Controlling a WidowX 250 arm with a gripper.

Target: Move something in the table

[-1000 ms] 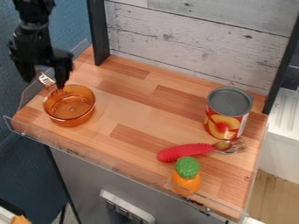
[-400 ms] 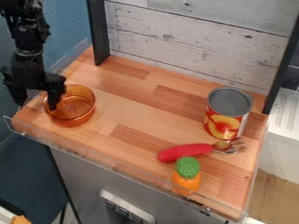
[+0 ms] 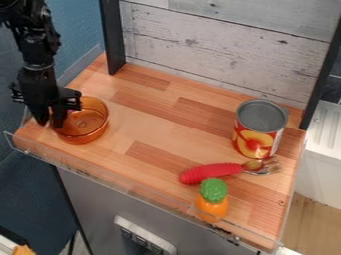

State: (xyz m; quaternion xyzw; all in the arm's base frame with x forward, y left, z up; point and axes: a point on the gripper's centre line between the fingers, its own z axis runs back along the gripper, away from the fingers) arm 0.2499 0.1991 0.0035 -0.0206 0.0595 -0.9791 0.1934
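The gripper [image 3: 51, 123] is at the far left of the table, pointing down at the left side of a clear orange pot [image 3: 92, 130]. Its fingers stand close together on the pot's left wall, one outside and one inside the rim. The pot sits upright on the wooden surface, and its handle is hidden behind the gripper.
On the right stand a can [image 3: 256, 137], a red-handled fork [image 3: 212, 173] and an orange toy with a green top [image 3: 213, 199]. A low transparent guard [image 3: 133, 183] runs along the front edge, with dark posts at the back.
Since the first frame the gripper has come lower over the pot's left side. Its fingers, wide apart in the middle frame, have drawn together at the rim. The pot looks unmoved.
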